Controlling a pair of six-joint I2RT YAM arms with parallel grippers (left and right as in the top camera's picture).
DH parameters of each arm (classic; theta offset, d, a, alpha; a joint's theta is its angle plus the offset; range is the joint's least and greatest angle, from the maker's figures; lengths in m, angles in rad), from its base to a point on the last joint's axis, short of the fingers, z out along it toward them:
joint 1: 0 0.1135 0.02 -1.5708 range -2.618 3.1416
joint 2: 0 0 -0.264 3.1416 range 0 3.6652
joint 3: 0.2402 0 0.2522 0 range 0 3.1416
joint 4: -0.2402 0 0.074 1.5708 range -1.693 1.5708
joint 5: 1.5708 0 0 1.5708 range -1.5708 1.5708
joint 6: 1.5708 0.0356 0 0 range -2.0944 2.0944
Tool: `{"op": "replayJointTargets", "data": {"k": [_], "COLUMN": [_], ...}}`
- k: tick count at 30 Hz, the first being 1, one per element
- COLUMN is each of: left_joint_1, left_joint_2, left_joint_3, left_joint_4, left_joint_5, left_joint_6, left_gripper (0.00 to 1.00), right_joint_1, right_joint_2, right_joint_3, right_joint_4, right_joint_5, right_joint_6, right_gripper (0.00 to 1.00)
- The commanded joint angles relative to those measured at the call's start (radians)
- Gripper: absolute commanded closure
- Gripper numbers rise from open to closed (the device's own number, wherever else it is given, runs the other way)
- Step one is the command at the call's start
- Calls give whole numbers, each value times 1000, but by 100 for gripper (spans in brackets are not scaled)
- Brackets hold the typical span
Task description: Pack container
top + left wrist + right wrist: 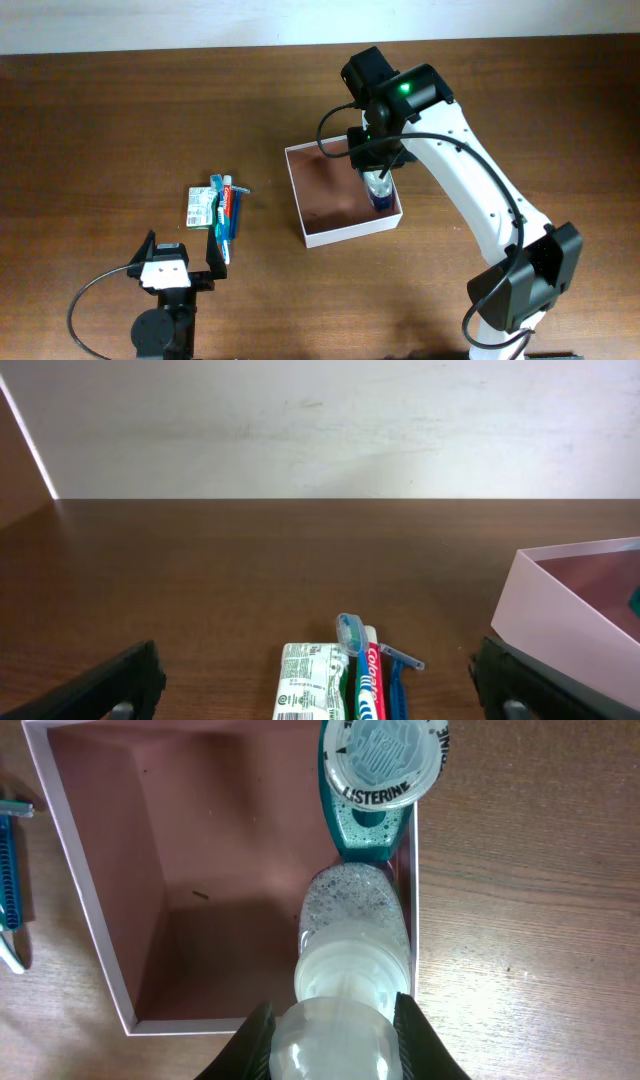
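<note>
Right wrist: right gripper (335, 1045) pinches bottle (355, 930) inside container (230, 840); placing step. Next: release, lift clear. Left gripper (180, 252) spread, idle.

Setting: you work at a robot test bench (lab-like): dark wooden table (100, 120), plain white wall (320, 420) behind it.

A dark brown wood-grain table (120, 120) is seen filling nearly all of the overhead view, evenly lit, w/ a soft sheen. An off-white wall (320, 420), faintly smudged and marked, is shown rising directly behind the table's far edge. At far left of the left wrist view, a thin bright line (25, 435) is seen running diagonally across the wall, w/ a brown area beyond it; its nature cannot be told.
</note>
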Motion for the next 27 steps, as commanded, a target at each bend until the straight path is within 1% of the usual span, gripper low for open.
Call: {"op": "replayJointTargets", "data": {"k": [1,11,24,26,27], "left_joint_1": [4,4,4,4,4], "left_joint_2": [-8,-8,-8,-8,-8], "left_joint_3": [-6,-6,-6,-6,-6], "left_joint_4": [0,0,0,0,0], "left_joint_5": [11,11,11,11,11], "left_joint_6": [15,15,15,15,15], "left_gripper": [0,0,1,1,1], "right_joint_1": [5,5,5,5,5], "right_joint_2": [-13,-13,-13,-13,-13], "right_joint_3": [8,-102,-105,-105,-105], "right_joint_4": [5,64,90,90,90], "right_joint_5": [53,54,55,54,54], "right_joint_6": [8,8,8,8,8], "right_gripper": [79,79,78,68,67]}}
